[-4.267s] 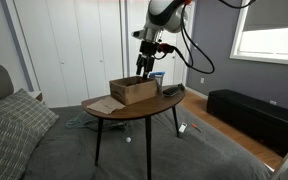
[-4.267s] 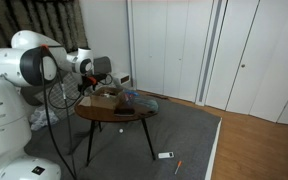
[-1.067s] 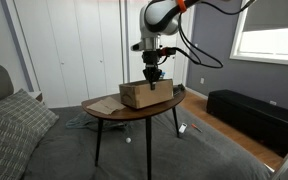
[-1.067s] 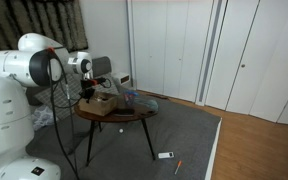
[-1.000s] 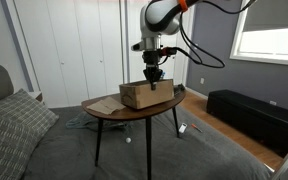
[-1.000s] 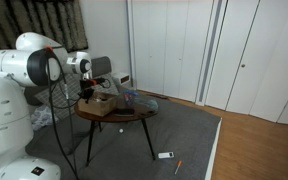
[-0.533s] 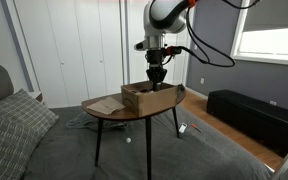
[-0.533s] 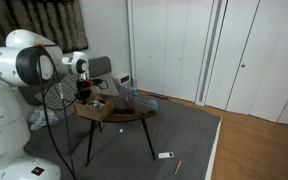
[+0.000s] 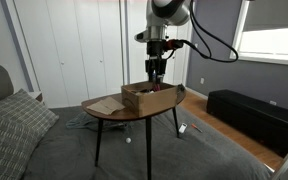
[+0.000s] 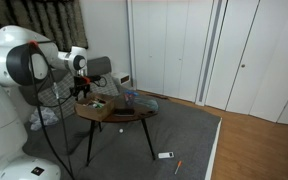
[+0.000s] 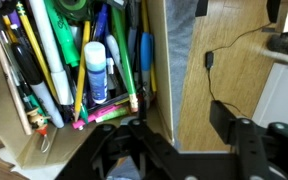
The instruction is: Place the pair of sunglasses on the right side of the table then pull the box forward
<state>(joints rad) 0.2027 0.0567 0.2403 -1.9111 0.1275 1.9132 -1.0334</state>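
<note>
Jaws hanging just above the box (image 9: pixel 149 98) on the worktop (image 9: pixel 102 110), spread apart and holding nothing (pens and markers (image 11: pixel 94 60) packed inside it, wrist view)

The small table (image 9: pixel 124 114), with a dark brown wooden top and thin black splayed legs, carries an open cardboard box (image 9: pixel 149 98) toward one end and a flat tan sheet (image 9: pixel 102 104) beside it.

The box (image 9: pixel 149 97) is matt brown cardboard, the table (image 9: pixel 144 113) smooth dark wood.
</note>
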